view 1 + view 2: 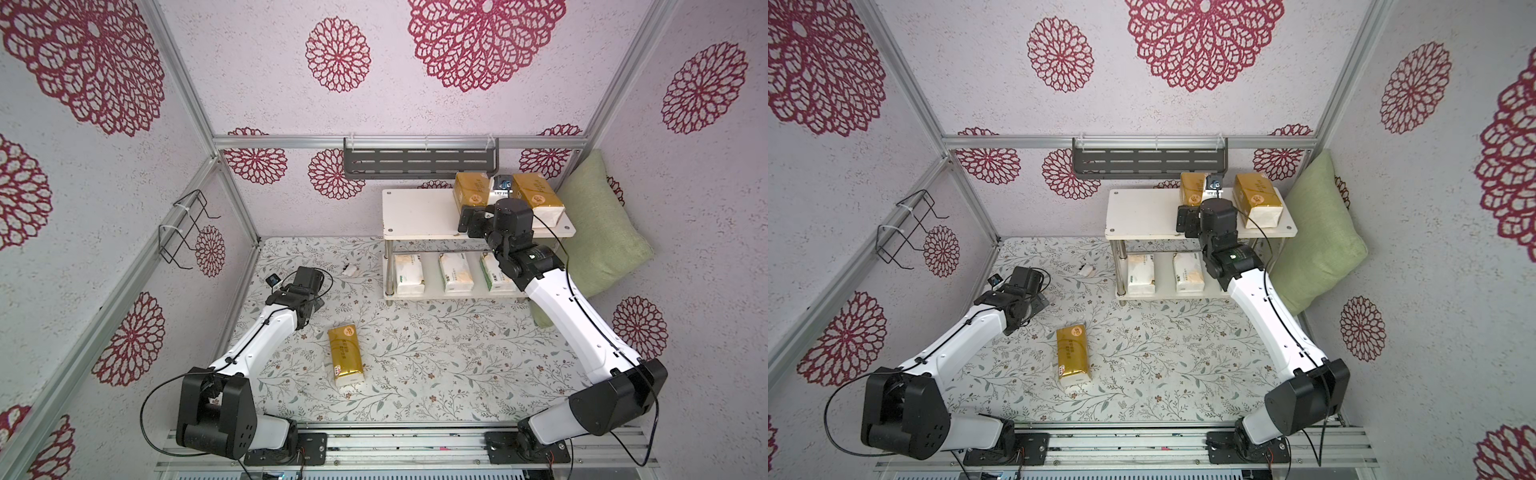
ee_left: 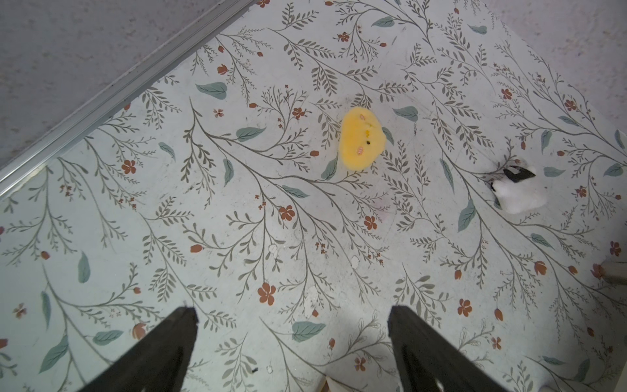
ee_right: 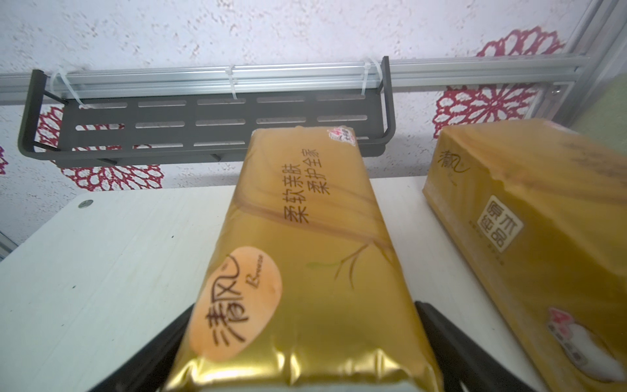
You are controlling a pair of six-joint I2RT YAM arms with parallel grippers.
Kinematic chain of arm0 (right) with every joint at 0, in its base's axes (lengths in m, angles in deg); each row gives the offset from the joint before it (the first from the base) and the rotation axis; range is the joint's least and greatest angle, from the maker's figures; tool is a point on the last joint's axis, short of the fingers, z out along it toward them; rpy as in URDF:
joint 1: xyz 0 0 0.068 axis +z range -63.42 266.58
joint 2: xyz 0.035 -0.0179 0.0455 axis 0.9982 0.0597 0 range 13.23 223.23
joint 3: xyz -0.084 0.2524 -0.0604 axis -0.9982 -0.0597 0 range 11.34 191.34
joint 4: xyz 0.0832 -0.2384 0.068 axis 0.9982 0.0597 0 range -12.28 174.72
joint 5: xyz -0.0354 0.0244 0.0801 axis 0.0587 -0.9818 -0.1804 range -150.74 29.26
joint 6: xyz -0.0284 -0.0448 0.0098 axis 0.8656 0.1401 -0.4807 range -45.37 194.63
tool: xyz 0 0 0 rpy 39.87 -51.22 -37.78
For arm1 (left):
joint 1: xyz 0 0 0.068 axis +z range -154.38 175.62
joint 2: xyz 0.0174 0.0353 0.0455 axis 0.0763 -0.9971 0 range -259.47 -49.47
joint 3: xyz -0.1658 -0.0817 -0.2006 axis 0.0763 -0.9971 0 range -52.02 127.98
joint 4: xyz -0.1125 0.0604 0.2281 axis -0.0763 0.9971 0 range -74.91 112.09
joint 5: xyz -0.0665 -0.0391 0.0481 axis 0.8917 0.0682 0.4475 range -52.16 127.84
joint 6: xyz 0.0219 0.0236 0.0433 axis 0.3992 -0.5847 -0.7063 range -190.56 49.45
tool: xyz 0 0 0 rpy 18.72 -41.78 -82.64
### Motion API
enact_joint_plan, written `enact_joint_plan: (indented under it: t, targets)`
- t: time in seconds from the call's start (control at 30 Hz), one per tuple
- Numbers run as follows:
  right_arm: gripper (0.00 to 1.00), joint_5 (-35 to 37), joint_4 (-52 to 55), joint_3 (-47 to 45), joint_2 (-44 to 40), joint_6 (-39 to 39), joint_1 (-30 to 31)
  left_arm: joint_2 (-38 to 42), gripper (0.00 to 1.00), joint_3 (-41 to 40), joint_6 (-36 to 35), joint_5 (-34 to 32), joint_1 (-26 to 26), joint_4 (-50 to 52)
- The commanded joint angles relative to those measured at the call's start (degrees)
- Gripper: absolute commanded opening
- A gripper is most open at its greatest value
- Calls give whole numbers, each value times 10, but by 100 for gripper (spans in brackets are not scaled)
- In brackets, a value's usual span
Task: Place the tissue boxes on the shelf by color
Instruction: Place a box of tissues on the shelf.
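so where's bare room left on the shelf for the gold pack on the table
Free: the top board from its end away from the green cushion up to the first gold pack. Crowded: the cushion end, where the second gold pack lies and the right arm reaches in. The lower board holds three white packs with narrow gaps.

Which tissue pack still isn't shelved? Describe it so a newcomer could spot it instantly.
Start at the floral-patterned table in front of the two-tier shelf. Near its middle, a gold tissue pack lies flat by itself. Unlike the two gold packs on the shelf's top board and the white packs on the lower one, it alone rests on the table.
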Motion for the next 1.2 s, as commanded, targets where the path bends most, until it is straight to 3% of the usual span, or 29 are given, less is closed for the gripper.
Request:
enact_joint_plan:
  t: [0.0, 0.6, 1.17]
  targets:
    - [98, 7, -25, 19, -29, 17, 1, 8, 96, -7, 4, -3, 6, -8]
    - [99, -50, -20, 59, -36, 10, 3, 2, 96, -4, 6, 0, 6, -10]
    - [99, -19, 28, 125, -29, 52, 1, 14, 96, -11, -2, -10, 6, -10]
